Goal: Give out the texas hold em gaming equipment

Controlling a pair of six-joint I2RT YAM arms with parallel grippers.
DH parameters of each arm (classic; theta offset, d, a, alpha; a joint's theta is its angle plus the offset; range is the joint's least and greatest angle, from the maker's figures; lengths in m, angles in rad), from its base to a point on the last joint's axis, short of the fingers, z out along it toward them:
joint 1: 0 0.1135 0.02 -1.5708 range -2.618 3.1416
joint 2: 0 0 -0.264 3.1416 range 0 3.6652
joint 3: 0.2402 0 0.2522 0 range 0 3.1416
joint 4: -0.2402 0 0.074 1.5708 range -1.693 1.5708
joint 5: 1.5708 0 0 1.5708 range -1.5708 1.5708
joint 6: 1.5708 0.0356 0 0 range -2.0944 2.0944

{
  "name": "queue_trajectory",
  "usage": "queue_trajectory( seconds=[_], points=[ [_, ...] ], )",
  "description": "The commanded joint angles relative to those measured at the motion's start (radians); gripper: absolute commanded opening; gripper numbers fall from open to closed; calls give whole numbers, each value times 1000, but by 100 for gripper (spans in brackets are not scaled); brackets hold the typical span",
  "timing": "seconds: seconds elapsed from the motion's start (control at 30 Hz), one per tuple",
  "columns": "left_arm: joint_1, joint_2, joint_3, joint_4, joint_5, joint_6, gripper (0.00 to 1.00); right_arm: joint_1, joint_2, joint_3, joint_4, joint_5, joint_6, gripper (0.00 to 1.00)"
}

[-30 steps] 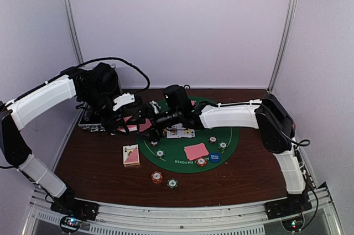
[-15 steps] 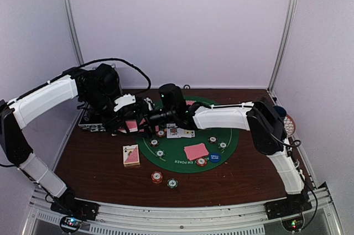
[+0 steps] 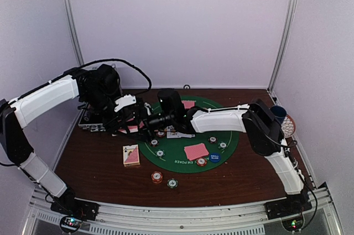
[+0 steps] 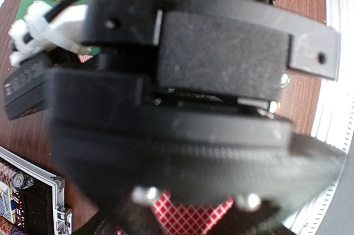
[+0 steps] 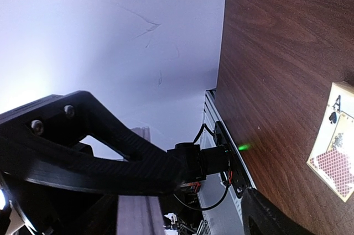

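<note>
Left end effector [image 3: 131, 124]: clamped shut on pink-backed cards [image 4: 188, 219], held over the desk's [image 3: 88, 163] left-rear.
Right end effector [image 3: 148, 121]: jaws wide, empty, right beside those cards.
Handling: thin, light, slick, bendy. Pinch one card's free edge across its flat faces, or several likely slide out together.

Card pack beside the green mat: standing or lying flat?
Lying flat: the card pack shows its printed face up on the table.

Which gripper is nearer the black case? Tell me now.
Left. The left gripper, shut on cards, hangs just beside the case on its right; the right gripper is farther right, at the green mat's left edge.
</note>
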Motion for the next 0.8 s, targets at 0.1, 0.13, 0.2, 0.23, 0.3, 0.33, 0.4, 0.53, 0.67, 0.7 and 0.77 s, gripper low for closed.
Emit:
queue_trajectory(
  seconds=[0.1,0.13,0.2,0.23,0.3,0.33,0.4,0.53,0.67,0.7,0.77],
  points=[
    [6,-10,21,7,16,8,0,-23,-58,-72,-29,-25,-62,72],
    [6,-10,20,7,16,8,0,-25,-64,-80,-33,-27,-65,71],
    [6,-10,20,7,14,8,0,-28,-80,-95,-33,-27,-72,68],
    [6,-9,19,8,15,7,0,-30,-85,-99,-32,-27,-74,67],
    [6,-10,19,7,16,8,0,-29,-93,-102,-33,-29,-72,65],
    [6,-9,19,7,15,7,0,-30,-96,-102,-31,-30,-72,64],
    [6,-9,19,7,16,7,0,-31,-102,-102,-33,-33,-72,62],
    [6,-11,19,8,15,8,0,-33,-115,-105,-49,-37,-82,61],
    [6,-17,16,7,16,9,0,-37,-125,-120,-51,-38,-85,59],
    [6,-18,13,8,15,9,0,-38,-126,-124,-49,-39,-86,59],
    [6,-19,11,8,15,9,0,-41,-131,-131,-48,-41,-84,58]
  ],
)
